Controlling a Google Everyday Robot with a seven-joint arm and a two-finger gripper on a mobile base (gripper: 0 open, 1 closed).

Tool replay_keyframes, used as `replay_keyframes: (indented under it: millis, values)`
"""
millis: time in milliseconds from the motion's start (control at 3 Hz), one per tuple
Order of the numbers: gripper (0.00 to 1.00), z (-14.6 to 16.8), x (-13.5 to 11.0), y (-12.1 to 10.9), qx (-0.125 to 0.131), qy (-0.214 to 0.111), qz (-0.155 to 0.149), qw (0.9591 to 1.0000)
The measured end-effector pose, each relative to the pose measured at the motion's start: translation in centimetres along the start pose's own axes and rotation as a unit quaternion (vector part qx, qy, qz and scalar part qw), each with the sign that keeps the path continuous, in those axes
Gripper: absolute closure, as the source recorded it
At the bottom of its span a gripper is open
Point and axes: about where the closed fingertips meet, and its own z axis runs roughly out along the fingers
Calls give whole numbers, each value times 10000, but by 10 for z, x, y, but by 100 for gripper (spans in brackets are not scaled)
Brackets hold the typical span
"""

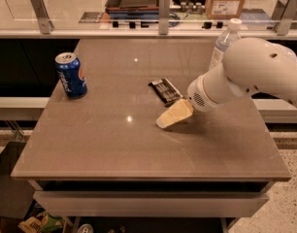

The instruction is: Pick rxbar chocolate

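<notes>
Brown bench (114,144) carries the rxbar chocolate (165,91) lying flat; the tool (163,123) hangs just beside its near end, empty, but open or clenched, I cannot tell.

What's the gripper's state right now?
Gripper: open or closed cannot be told; it sits low over the table, by the near end of the rxbar chocolate.

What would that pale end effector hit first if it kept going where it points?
Likely the table: the end effector points down and leftward in the picture, away from the rxbar just behind it, and the can sits well off that line. Depth is unclear.
</notes>
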Motion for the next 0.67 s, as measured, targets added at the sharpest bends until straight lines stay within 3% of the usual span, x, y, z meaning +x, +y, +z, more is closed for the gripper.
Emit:
replay_keyframes:
  millis: [333,667]
  values:
    - [0,0,0,0,0,0,1,10000]
    - [0,3,-9,0,-83,7,187,9998]
